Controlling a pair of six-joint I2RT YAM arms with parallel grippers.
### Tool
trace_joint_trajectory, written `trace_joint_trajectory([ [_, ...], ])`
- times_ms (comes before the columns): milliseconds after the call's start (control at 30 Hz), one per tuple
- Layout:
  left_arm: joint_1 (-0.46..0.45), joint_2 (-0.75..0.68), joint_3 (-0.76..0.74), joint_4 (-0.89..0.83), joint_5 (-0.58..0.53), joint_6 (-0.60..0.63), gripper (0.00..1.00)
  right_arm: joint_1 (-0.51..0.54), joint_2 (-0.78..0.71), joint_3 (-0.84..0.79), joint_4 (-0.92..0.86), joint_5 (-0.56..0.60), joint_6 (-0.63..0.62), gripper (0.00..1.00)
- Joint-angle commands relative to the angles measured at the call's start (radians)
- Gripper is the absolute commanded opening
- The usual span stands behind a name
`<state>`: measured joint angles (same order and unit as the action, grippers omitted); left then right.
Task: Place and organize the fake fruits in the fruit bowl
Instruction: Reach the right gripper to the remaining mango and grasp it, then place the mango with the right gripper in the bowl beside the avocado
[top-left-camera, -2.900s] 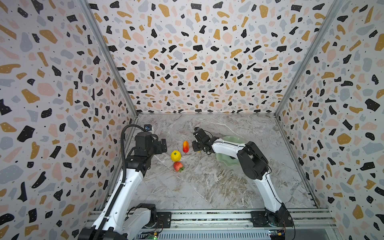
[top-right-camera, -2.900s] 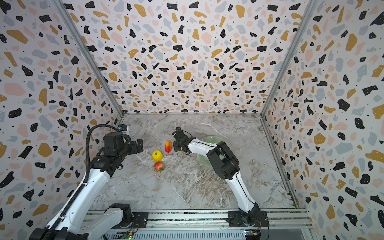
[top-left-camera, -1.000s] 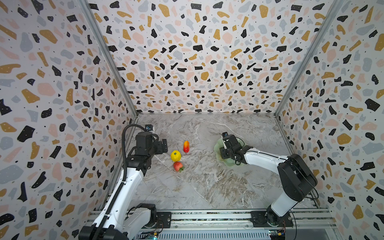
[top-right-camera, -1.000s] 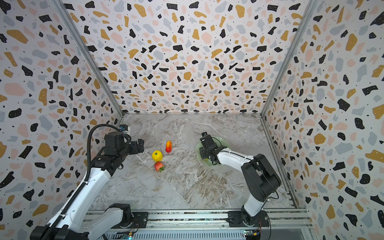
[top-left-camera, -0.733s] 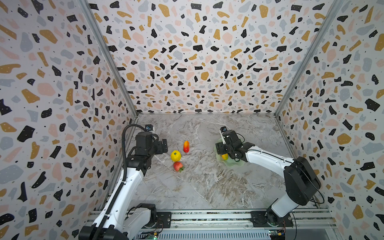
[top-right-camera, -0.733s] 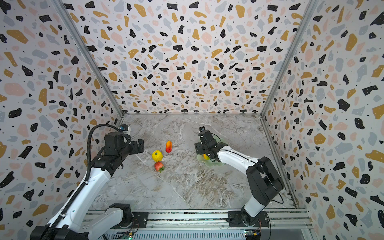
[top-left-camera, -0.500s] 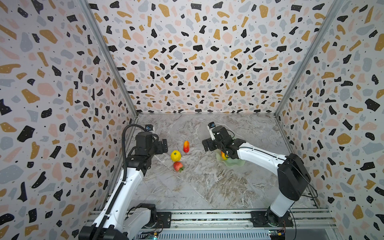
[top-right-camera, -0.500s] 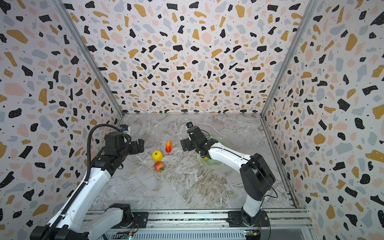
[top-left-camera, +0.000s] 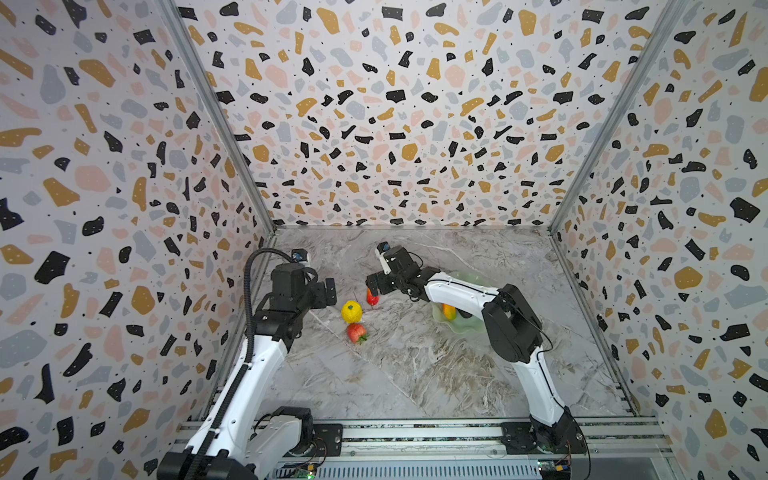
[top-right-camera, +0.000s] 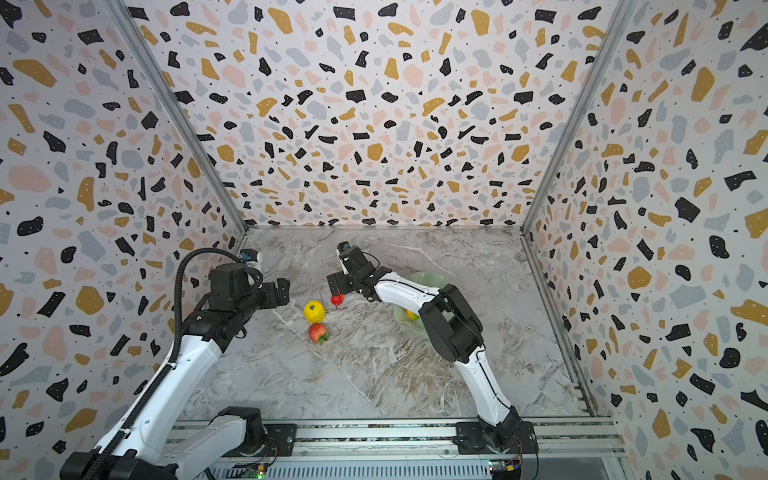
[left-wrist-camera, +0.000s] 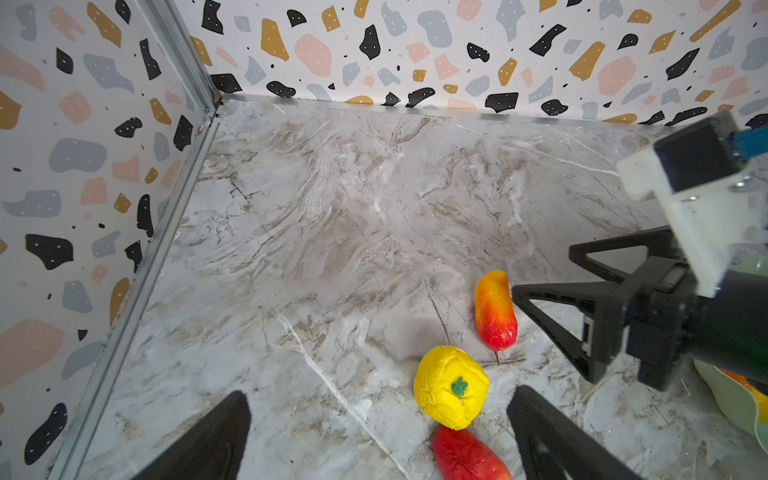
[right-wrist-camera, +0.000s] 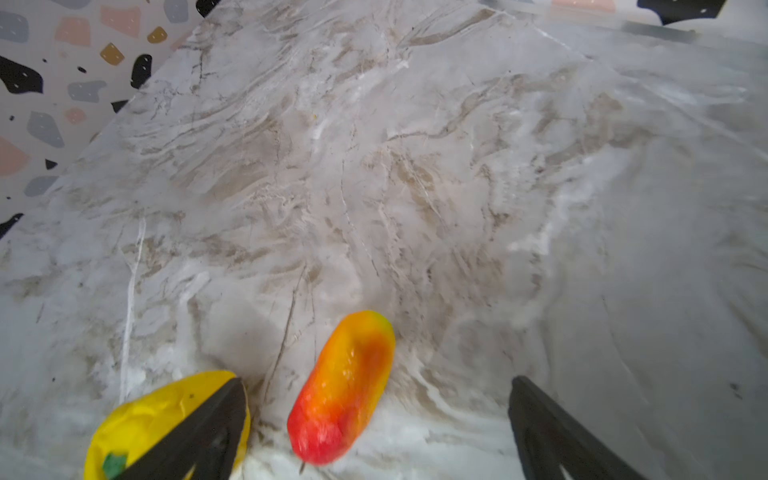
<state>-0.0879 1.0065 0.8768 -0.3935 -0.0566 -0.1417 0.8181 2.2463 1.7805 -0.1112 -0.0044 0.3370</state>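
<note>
The right claw (top-left-camera: 372, 288) is spread wide and nothing is gripped in it. It is held low over the marble table (top-left-camera: 415, 374), above a long red-and-yellow fruit (top-left-camera: 372, 297) that lies flat there. In the right wrist view this fruit (right-wrist-camera: 343, 386) is seen in the gap between the two black fingers (right-wrist-camera: 199, 432), clear of both. Whether a fingertip touches the table cannot be told.

A round yellow fruit (top-left-camera: 351, 311) is seen just beside the long one, and a red strawberry-like fruit (top-left-camera: 356, 333) lies against the yellow one on its near side.

The pale green bowl (top-left-camera: 461, 328) is set well to the right of these three, partly hidden by the right arm. A second long fruit (top-left-camera: 448, 311) is seen inside it.

The left claw (left-wrist-camera: 378, 392) is also spread and empty, raised near the yellow fruit (left-wrist-camera: 451, 386).
</note>
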Motion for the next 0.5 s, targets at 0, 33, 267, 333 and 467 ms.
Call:
trace_joint_trajectory([
  [0,0.005,-0.003,-0.013,0.028,0.018,0.013,1.00,0.018,0.047,0.094,-0.050,-0.024,0.046,1.00],
  [33,0.005,-0.005,-0.013,0.028,0.018,0.013,0.99,0.020,0.070,0.118,-0.058,-0.025,0.051,1.00],
  [267,0.005,-0.009,-0.013,0.026,0.019,0.013,1.00,0.030,0.157,0.197,-0.096,-0.026,0.069,0.87],
  [333,0.005,-0.009,-0.012,0.026,0.023,0.014,1.00,0.033,0.169,0.197,-0.097,-0.027,0.071,0.86],
  [467,0.005,0.004,-0.006,0.014,0.057,0.016,1.00,0.033,0.183,0.199,-0.095,-0.026,0.072,0.78],
])
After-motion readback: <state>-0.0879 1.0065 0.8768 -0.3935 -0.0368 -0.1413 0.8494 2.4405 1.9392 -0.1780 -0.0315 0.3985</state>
